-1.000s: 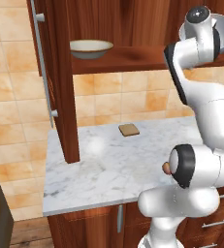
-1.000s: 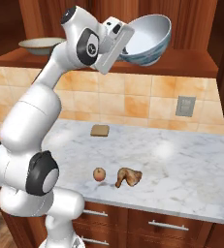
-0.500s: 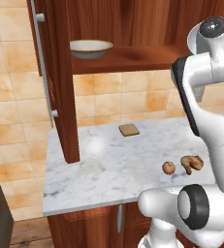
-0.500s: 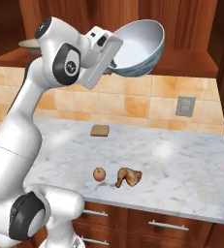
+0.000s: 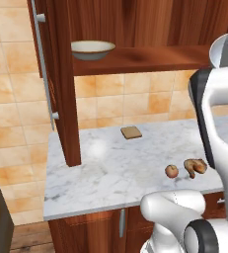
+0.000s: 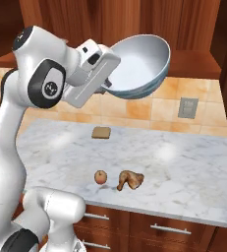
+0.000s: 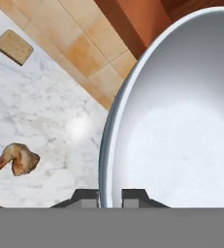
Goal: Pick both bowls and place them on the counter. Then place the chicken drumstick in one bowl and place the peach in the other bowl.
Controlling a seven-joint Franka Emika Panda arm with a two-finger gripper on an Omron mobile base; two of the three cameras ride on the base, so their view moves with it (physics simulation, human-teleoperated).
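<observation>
White bowl (image 7: 181,121) cropped (right, top edges)

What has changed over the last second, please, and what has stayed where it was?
The end effector, shut on the rim of the white bowl, has carried it slightly lower and away from the shelf, toward the counter. The tan bowl on the shelf, the peach, drumstick and bread slice stayed put.

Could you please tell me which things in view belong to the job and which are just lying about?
Job: white bowl, held up by its rim in the claw; tan bowl on the shelf; peach; drumstick; counter.
Lying about: bread slice.
</observation>
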